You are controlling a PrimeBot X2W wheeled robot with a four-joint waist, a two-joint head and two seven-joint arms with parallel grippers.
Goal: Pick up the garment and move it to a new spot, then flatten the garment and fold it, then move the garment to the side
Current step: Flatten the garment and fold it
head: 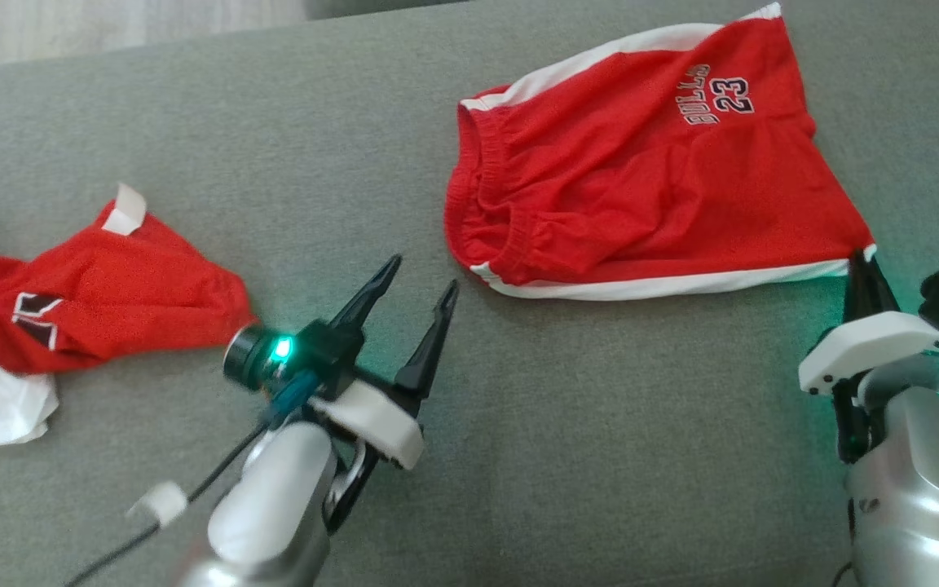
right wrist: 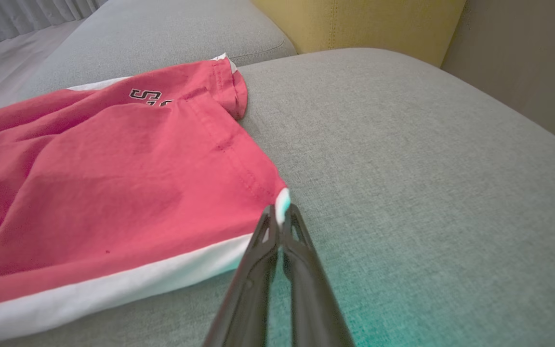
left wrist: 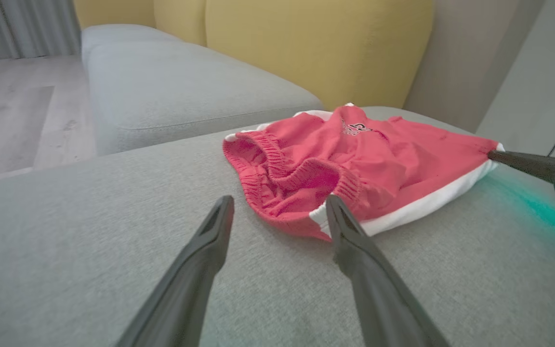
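Sofa seat (head: 600,456): grey fabric cushion that carries everything here.
Shorts (head: 649,187): red with a white side stripe and "BULLS 23" print. They lie spread at about 1 o'clock in the head view, not yet fully flat, with creases near the waist.
Shorts' long axis: runs roughly 9 to 3 o'clock in the head view. The gathered waistband (left wrist: 282,164) is at the 9 o'clock end and the leg hems are at the 3 o'clock end.
Second red garment (head: 86,310): crumpled at 9 o'clock, well apart from the shorts.
Left pincer (head: 424,272): fingers spread wide, holding nothing. The waistband's near corner lies at about 3 o'clock from its tips. In the left wrist view its right finger ends just beside that corner; I cannot tell whether they touch.
Right pincer (right wrist: 280,212): fingers closed together on the near hem corner, where the white stripe ends, at 12 o'clock of its tips.
Relation that matters: each arm sits at its own end of the near edge. The hem end is gripped and the waist end is not.
Likely next need: the left pincer takes the waistband corner, so both can pull along the axis.
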